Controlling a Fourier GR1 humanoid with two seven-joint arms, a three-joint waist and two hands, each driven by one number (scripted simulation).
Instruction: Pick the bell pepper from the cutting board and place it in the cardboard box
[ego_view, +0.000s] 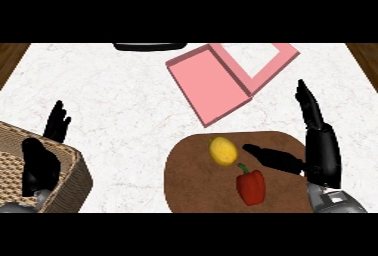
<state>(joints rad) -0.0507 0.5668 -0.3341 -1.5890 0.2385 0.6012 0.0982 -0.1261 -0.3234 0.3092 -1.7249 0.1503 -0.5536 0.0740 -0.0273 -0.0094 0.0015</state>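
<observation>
Red pepper (251, 187): lay on the brown board (193, 192), at 5 o'clock from the lemon (223, 150).
Pink box (221, 80): open, at 12 o'clock.
Right hand (319, 150): fingers released, beside pepper.
Left hand (40, 155): fingers released, over basket (70, 185).

A white marbled counter (111, 95) fills most of the frame. Dark wood floor (11, 55) shows in the upper left and upper right corners. A dark object (150, 46) sits at the top edge, cut off.
</observation>
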